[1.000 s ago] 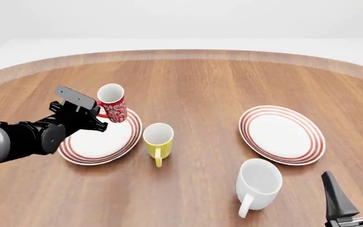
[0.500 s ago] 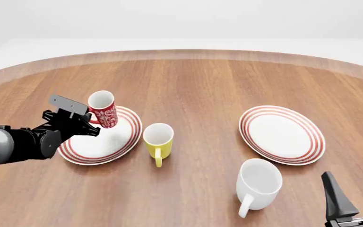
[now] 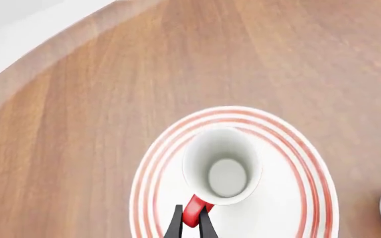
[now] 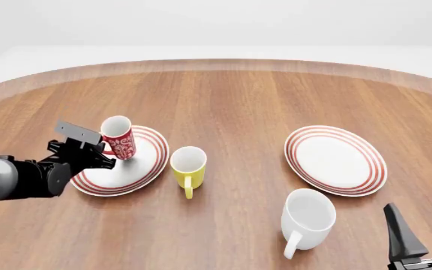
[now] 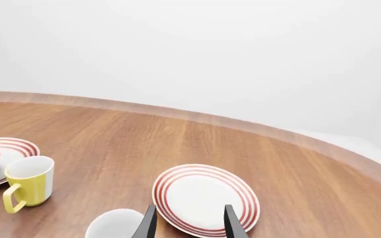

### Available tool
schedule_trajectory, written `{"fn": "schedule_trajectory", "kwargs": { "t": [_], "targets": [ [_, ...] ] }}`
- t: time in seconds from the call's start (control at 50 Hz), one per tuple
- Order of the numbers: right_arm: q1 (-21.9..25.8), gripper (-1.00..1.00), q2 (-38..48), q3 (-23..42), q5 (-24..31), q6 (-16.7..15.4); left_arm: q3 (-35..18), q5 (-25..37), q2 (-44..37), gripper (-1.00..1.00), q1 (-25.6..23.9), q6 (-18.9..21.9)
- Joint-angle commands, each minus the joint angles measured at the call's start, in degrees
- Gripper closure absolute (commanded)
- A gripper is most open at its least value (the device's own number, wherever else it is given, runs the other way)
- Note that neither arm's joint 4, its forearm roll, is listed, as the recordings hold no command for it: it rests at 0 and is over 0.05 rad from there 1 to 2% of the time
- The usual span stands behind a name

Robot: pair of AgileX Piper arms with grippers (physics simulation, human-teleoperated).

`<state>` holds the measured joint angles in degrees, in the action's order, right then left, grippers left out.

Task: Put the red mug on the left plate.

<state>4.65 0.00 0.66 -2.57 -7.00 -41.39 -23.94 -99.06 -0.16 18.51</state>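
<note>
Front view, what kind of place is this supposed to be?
Likely a simulated tabletop test scene, not a real room: a bare wooden table, blank white surroundings, and only mugs and two ringed plates laid out.

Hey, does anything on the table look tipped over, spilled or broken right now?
Nothing stands out. The red mug is upright over the left plate, held by its handle in the left gripper. The other mugs stand upright.

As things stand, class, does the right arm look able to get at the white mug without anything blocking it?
Probably yes. The right gripper is open and holds nothing, and the white mug stands just to its left on bare table, with no other object between them. The right plate lies farther back.
</note>
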Motion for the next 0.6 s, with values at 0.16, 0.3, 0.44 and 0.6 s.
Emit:
{"fn": "schedule_trajectory", "kwargs": {
  "t": [0.16, 0.3, 0.44, 0.6],
  "targets": [
    [0.06, -1.00, 0.00, 0.03, -0.07, -0.09, 1.02, -1.87, -1.02, 1.00, 0.42, -0.34],
    [0.07, -1.00, 0.00, 0.15, -0.01, -0.15, 1.28, -2.22, -1.33, 1.00, 0.55, -0.85],
    [0.07, -1.00, 0.00, -0.38, -0.57, -0.20, 1.48, -2.43, -1.38, 1.00, 0.25, -1.00],
    [0.06, -1.00, 0.00, -0.60, -0.79, -0.23, 1.57, -2.30, -1.38, 1.00, -0.05, -1.12]
  ]
}}
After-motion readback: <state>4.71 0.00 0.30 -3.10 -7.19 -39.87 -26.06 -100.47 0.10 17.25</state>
